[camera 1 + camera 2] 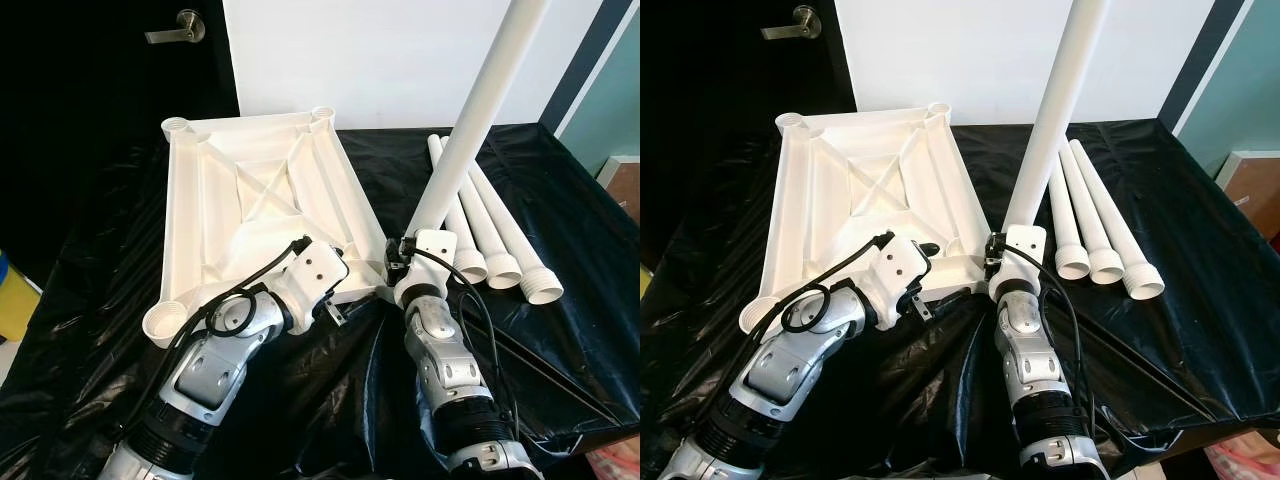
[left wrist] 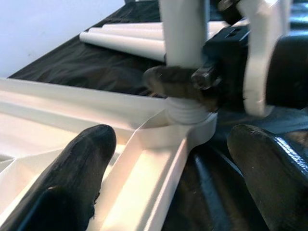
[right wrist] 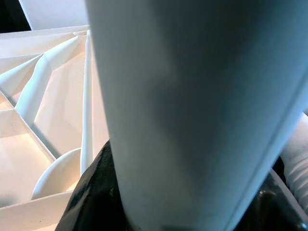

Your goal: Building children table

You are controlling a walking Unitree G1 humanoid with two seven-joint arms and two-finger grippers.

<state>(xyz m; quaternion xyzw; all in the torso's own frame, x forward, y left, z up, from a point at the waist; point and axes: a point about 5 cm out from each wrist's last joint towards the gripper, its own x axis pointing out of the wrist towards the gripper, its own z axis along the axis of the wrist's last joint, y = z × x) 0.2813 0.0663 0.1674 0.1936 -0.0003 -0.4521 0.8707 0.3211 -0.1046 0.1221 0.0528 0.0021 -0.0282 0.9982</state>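
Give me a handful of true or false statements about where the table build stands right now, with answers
1. The tabletop lies upside down on the black sheet. True.
2. Four loose legs lie beside it. False: three loose legs lie there.
3. The right gripper grips the upright leg at the near right corner socket. True.
4. The left gripper is shut on the tabletop's rim. False: its fingers are spread open around that corner.
5. Every corner socket already holds a leg. False: the other three stand empty.
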